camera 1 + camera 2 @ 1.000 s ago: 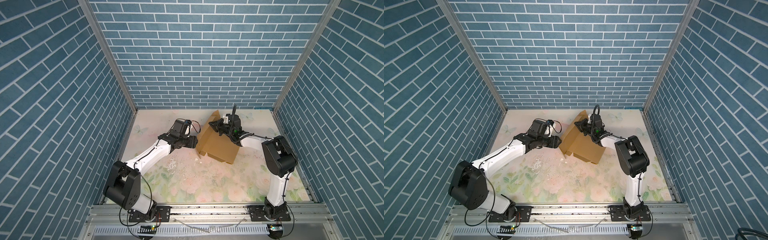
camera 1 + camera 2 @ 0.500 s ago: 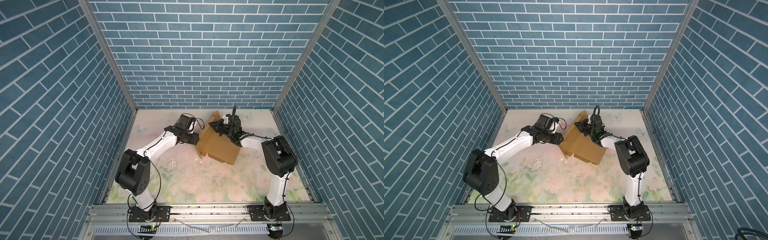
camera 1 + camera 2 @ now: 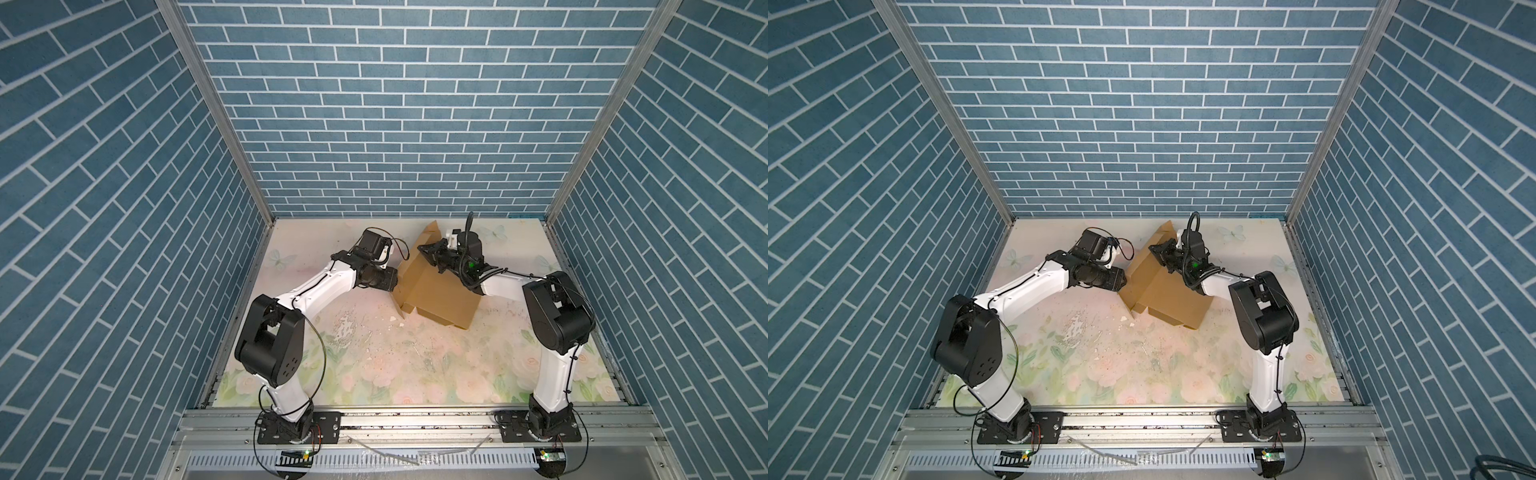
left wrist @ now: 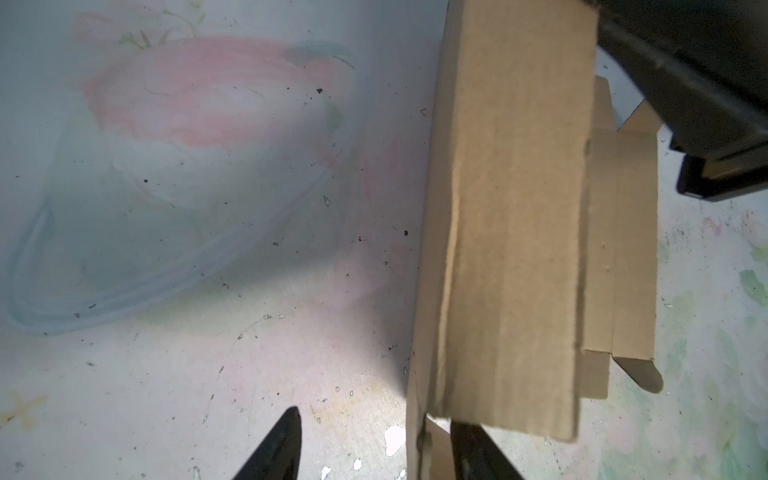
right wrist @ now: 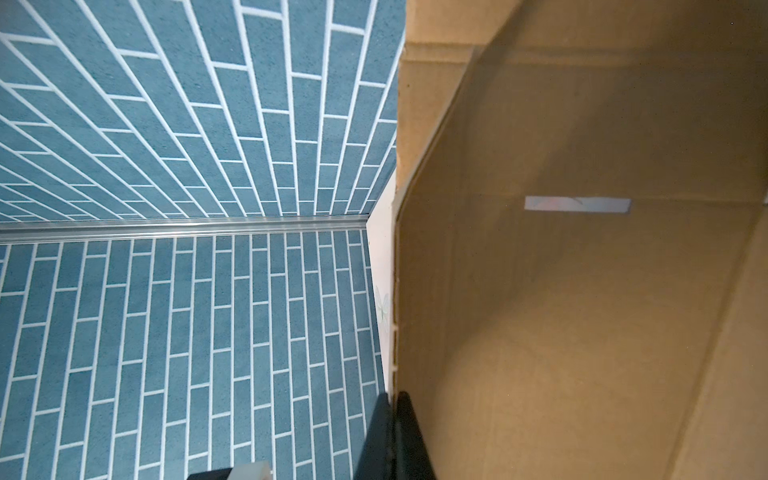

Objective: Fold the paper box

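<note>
1. The paper box (image 3: 440, 291) sits half-raised at the back of the table (image 3: 374, 374), between both arms, its walls not yet locked.
2. Your right gripper (image 5: 392, 415) is pinched closed on a raised panel's edge; if it slips, the panel could fall flat.
3. Your left gripper (image 4: 374, 419) straddles a side wall's edge with its jaws parted, gripping nothing. Pushing now may shove the box sideways or crumple the flap.

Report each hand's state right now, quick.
Left hand: open, fingers straddling a wall of the plain brown corrugated cardboard box.
Right hand: shut on a panel edge of that cardboard box.
</note>
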You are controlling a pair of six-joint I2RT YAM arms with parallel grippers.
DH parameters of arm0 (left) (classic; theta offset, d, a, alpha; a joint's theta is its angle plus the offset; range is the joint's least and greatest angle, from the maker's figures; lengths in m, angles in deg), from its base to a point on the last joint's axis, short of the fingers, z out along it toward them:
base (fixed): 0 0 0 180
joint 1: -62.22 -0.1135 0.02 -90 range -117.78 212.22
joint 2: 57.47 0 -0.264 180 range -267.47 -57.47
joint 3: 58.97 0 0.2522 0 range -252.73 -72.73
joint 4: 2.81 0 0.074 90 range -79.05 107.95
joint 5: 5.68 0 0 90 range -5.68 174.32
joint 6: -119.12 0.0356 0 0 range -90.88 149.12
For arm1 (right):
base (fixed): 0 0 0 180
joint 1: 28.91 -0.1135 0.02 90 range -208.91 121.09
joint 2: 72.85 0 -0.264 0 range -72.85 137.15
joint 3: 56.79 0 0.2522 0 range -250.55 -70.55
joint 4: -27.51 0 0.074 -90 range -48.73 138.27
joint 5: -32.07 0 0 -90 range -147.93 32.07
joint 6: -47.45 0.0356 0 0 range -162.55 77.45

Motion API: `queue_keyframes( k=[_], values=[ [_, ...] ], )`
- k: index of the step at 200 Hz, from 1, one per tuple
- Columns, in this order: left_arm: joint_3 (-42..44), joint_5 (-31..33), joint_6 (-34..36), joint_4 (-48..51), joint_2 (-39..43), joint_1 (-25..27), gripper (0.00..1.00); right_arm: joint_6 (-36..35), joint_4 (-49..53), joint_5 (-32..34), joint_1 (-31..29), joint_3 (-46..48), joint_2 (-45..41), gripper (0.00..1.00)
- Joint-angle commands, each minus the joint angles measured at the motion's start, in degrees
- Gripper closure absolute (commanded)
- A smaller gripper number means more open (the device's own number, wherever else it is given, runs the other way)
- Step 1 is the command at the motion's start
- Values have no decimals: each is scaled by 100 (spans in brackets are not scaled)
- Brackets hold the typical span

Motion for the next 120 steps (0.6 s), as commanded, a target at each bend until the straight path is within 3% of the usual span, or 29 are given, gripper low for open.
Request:
queue_keyframes(
  k=[1,55,96,120],
  values=[
    [14,109,-98,185,530,-18,37,-97,-155,-6,17,208,80,100],
    [578,268,-705,601,1688,-26,27,-133,-225,-58,17,261,71,100],
    [1405,43,-1811,434,2557,36,20,-150,-287,-129,17,265,122,100],
    [1858,109,-2449,133,2946,403,13,-142,-330,-155,17,247,199,100]
  ],
)
